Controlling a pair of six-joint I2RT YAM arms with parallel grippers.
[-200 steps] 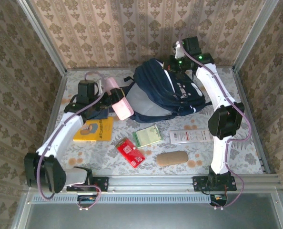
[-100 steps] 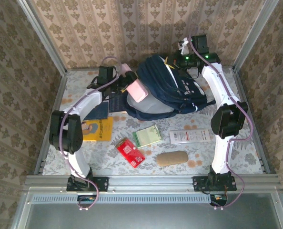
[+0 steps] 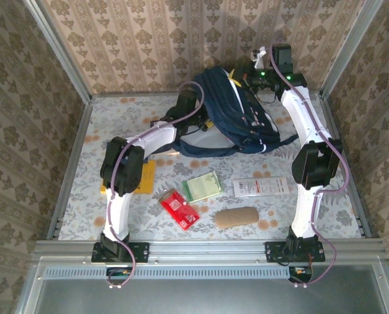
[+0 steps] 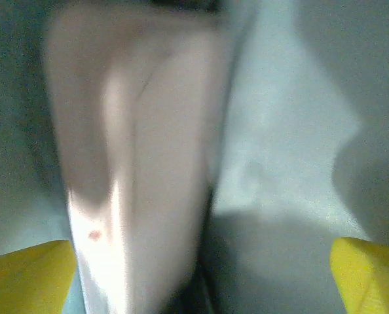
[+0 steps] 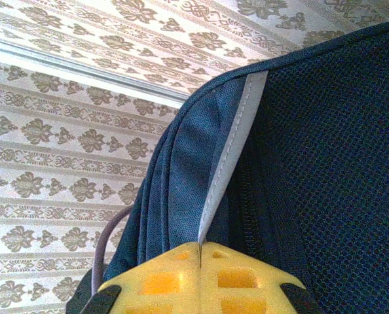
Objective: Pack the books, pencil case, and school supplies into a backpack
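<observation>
The navy backpack (image 3: pixel 240 121) lies at the back centre, its mouth facing left. My right gripper (image 5: pixel 200 252) is shut on the backpack's grey-piped top edge (image 5: pixel 237 137) and holds it up. My left gripper (image 4: pixel 198 278) reaches into the mouth, open, with its yellow fingertips (image 4: pixel 24 278) far apart. Between them lies the pink pencil case (image 4: pixel 135 163), close to the left finger and clear of the right one, on the grey lining (image 4: pixel 293 131). An orange-yellow book (image 3: pixel 145 175) lies partly under the left arm. A red packet (image 3: pixel 179 209), a pale green pad (image 3: pixel 202 186) and a white packet (image 3: pixel 260 187) lie in front.
A tan oblong pouch (image 3: pixel 237 217) lies near the front edge, right of the red packet. Patterned walls close in the table at the back and both sides. The left arm (image 3: pixel 148 140) stretches across the left half toward the backpack.
My left arm swung right from the table's left side, carrying the pink pencil case into the backpack's mouth, and its jaws widened. My right gripper pulled the backpack's top edge up and back.
</observation>
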